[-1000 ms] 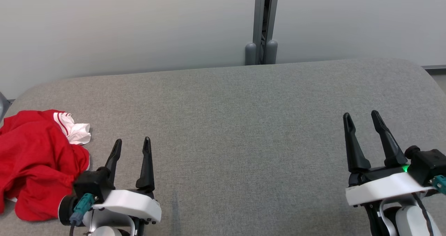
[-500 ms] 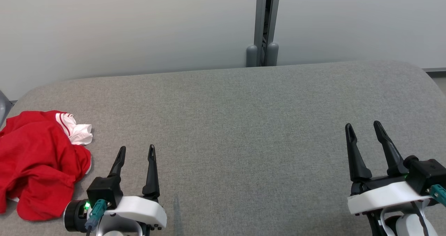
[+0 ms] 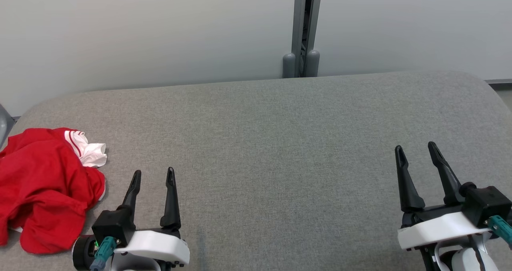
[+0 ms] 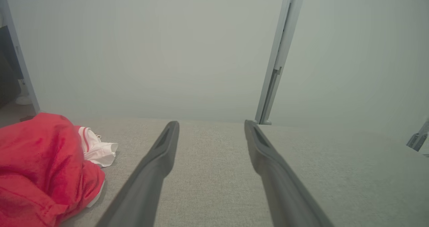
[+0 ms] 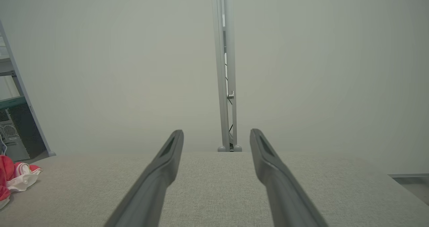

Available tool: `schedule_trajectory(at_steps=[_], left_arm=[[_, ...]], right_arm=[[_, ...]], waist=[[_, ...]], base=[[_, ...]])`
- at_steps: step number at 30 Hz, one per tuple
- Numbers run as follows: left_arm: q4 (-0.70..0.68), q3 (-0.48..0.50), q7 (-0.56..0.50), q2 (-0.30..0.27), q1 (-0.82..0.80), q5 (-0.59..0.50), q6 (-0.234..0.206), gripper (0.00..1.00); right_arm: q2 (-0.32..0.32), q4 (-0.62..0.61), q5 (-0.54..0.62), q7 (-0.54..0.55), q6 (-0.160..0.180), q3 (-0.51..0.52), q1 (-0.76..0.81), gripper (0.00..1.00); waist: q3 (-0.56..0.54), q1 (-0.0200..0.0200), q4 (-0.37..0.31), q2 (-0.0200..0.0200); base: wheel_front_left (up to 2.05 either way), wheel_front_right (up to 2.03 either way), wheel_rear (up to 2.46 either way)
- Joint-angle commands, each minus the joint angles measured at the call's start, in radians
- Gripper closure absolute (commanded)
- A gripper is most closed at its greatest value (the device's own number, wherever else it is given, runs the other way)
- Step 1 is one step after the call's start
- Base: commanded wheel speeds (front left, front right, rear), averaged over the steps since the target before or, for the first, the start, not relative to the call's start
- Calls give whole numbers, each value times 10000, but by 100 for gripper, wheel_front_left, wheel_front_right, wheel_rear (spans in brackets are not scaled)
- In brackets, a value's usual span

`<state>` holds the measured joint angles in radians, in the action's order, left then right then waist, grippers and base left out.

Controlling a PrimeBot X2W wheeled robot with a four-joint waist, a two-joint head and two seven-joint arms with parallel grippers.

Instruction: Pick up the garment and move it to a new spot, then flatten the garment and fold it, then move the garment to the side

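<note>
None of the task looked done — the red garment [image 3: 40, 187] lay crumpled at the tabletop's [image 3: 280, 143] left edge, just beside the left gripper [image 3: 154, 171], which, like the right gripper [image 3: 415, 146], stood wide and empty.

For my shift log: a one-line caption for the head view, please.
Crumpled red garment lies at the left edge of the grey surface; left gripper and right gripper open, empty.

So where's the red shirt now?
In the head view, the red shirt lies crumpled at the left edge of the grey surface, beside the left gripper.
</note>
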<state>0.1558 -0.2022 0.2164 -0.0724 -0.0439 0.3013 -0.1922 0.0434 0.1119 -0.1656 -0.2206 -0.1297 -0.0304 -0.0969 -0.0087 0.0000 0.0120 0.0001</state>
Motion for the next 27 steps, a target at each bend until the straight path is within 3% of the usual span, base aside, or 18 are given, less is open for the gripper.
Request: schedule_trajectory(at_steps=[1,10,27], left_arm=[[-20,69,101,46,128,-203,187,0],[205,332,285,191,300,-616,568,0],[405,112,495,202,323,-980,426,0]], right_arm=[[87,66,117,-126,-16,-21,57,0],[96,613,-93,-289,-17,-231,5,0],[111,901,449,-468,-18,-316,-115,0]], waist=[[-14,0,1,-1],[-80,0,7,-1],[-155,0,-27,-1]], base=[[0,0,0],[0,0,0],[0,0,0]])
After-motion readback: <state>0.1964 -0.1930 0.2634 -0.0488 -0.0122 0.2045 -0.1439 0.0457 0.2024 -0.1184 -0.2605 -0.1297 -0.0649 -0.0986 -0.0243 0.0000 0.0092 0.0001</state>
